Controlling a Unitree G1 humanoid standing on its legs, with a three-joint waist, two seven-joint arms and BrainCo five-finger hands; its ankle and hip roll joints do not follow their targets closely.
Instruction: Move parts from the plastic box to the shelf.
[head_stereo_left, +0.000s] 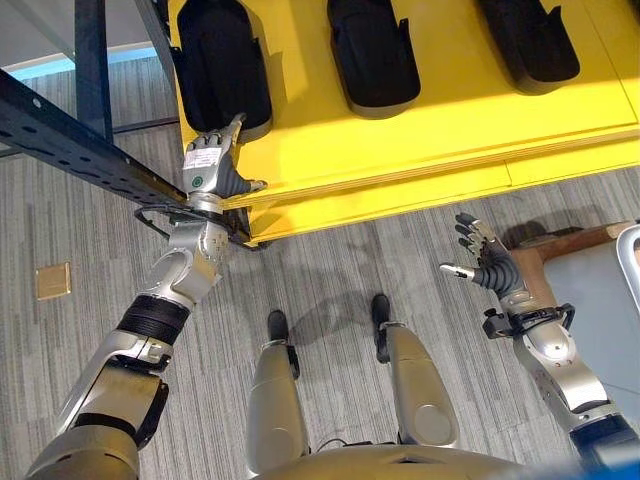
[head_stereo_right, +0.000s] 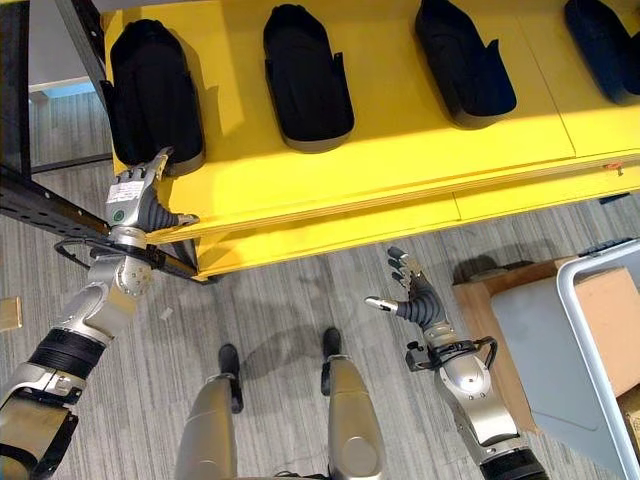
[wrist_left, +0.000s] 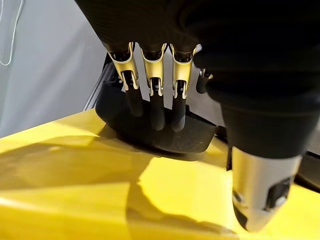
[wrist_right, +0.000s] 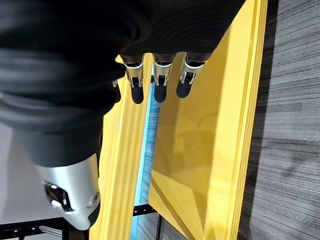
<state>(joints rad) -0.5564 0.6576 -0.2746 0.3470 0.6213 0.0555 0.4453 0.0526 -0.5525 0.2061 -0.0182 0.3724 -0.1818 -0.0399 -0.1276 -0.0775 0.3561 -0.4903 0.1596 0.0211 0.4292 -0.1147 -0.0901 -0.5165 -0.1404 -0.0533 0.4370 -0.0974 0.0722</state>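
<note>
The yellow shelf (head_stereo_right: 400, 150) has a row of black molded parts sitting on it, four showing in the right eye view. The leftmost part (head_stereo_right: 153, 95) sits right at the shelf's left end, next to the dark perforated rack post (head_stereo_left: 70, 140). The next part (head_stereo_right: 305, 78) and a third one (head_stereo_right: 463, 65) are spaced out along the shelf, well apart from each other, and a fourth part (head_stereo_right: 605, 35) is cut off at the corner.

The left hand (head_stereo_left: 210, 165) is up at the front edge of the shelf, fingers straight and relaxed. The left wrist view shows the dark fingertips (wrist_left: 157, 112) right up against the near end of the leftmost part, but there's no curl around it, so no grip. There's a small round green sticker on the back of that hand, and whatever is printed there is too small to read.

The right hand (head_stereo_right: 412, 295) hangs over the grey carpet floor (head_stereo_right: 290, 300) below the shelf, fingers spread apart and holding nothing.

At the right there's a brown stand (head_stereo_right: 480, 300) with the grey plastic box (head_stereo_right: 540, 340) on it. What's inside can't be made out.
</note>
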